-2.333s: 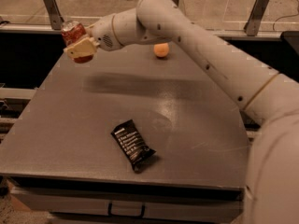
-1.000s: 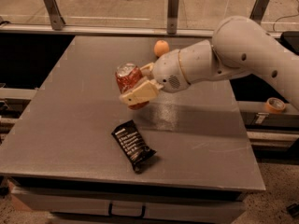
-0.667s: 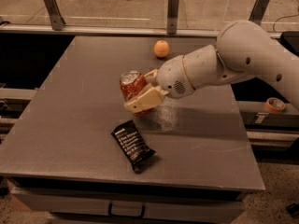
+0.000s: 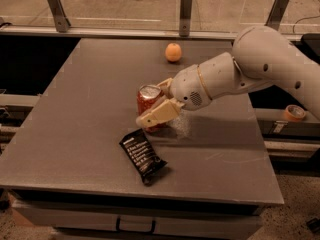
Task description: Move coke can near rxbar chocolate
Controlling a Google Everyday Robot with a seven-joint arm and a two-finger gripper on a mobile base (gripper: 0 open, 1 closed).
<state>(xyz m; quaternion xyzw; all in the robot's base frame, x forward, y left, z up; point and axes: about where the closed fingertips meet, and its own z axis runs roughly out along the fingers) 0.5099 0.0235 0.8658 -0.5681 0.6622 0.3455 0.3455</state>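
The red coke can (image 4: 148, 102) with a silver top stands upright on the grey table (image 4: 75, 114), just above the upper end of the rxbar chocolate (image 4: 143, 155), a flat black wrapper with white text lying slanted near the front edge. My gripper (image 4: 158, 104) comes in from the right and is opening around the can, one beige finger (image 4: 159, 114) across its front, the other behind it. The white arm (image 4: 250, 71) reaches in from the right.
A round orange fruit (image 4: 173, 52) lies at the back of the table. A roll of tape (image 4: 294, 112) sits on a shelf to the right. Metal railing posts (image 4: 185, 9) stand behind the table.
The gripper has carried the can from the table's back left to its middle front and lowered it onto the surface beside the black bar.
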